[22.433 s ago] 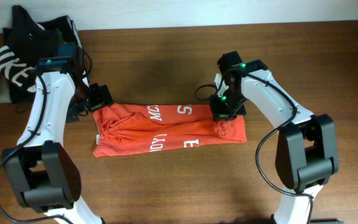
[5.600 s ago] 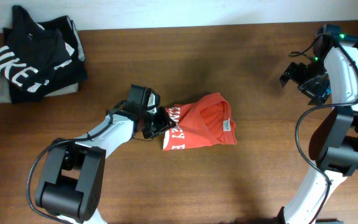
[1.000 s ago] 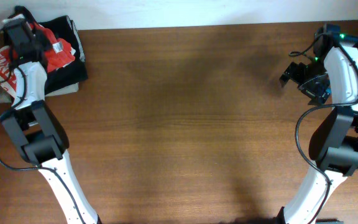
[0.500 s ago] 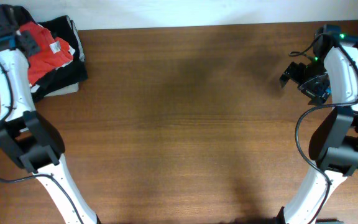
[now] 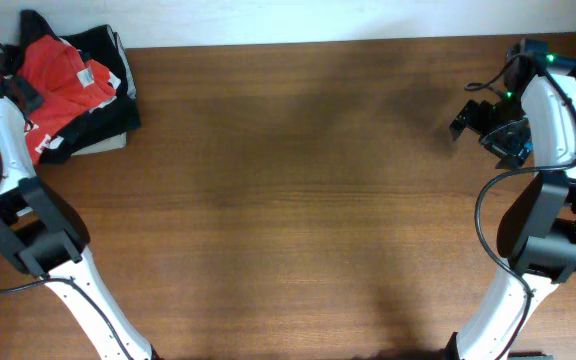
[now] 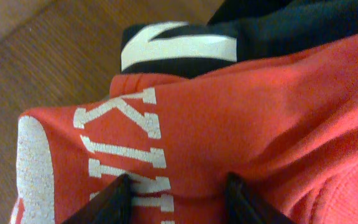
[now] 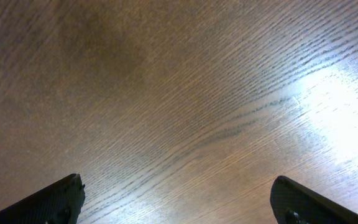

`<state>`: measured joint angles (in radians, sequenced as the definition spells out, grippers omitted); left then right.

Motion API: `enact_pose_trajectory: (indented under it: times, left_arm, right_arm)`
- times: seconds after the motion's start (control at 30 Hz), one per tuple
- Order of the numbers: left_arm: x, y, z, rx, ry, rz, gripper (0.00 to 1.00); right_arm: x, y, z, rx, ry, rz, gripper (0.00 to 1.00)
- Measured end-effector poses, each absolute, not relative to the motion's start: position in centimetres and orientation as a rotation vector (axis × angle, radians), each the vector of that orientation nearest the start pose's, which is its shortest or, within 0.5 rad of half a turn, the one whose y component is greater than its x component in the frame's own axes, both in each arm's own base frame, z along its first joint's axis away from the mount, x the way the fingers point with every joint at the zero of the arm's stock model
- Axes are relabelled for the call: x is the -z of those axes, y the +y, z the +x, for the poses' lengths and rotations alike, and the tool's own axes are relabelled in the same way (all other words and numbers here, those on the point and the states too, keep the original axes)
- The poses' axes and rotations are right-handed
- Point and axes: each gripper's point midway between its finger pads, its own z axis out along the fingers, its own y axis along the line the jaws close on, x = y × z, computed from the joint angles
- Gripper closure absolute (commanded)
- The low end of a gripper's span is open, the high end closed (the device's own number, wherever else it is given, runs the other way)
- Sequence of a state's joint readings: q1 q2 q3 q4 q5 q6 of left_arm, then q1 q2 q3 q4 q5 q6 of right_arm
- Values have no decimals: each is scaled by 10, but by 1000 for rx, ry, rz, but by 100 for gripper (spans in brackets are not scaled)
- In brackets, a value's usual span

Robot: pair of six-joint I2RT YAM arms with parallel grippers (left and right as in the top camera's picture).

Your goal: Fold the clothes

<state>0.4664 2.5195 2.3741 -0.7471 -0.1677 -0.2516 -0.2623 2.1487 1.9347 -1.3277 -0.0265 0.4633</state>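
Observation:
The clothes, a folded red-orange T-shirt with a small white neck label, lie on top of a black shirt at the table's far left corner. My left gripper is at the shirt's left edge. In the left wrist view its jaws stand apart over the red cloth and its white lettering, pinching nothing. The black shirt's white letters show just beyond. My right gripper hovers wide open over bare wood at the far right.
A grey-olive folded garment peeks out under the black shirt. This stack sits against the table's back edge and left side. Brown wooden tabletop stretches between the two arms.
My left gripper has let go and drawn back to the left, leaving the red shirt lying on the black shirt. The right arm has moved to the right.

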Motion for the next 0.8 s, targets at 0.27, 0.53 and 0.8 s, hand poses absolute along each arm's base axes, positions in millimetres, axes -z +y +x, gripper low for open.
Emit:
enact_pose_trajectory:
  times: [0.27, 0.53, 0.8]
  left_arm:
    - [-153, 302, 556, -277, 2256, -902, 31]
    - [-327, 176, 504, 74, 2220, -647, 13]
    - [-343, 107, 418, 325, 2423, -641, 1]
  right_arm:
    - [-96, -105, 410, -46, 2913, 1105, 1]
    - [-96, -105, 410, -46, 2912, 1105, 1]
    - [-98, -88, 424, -233, 2884, 1087, 1]
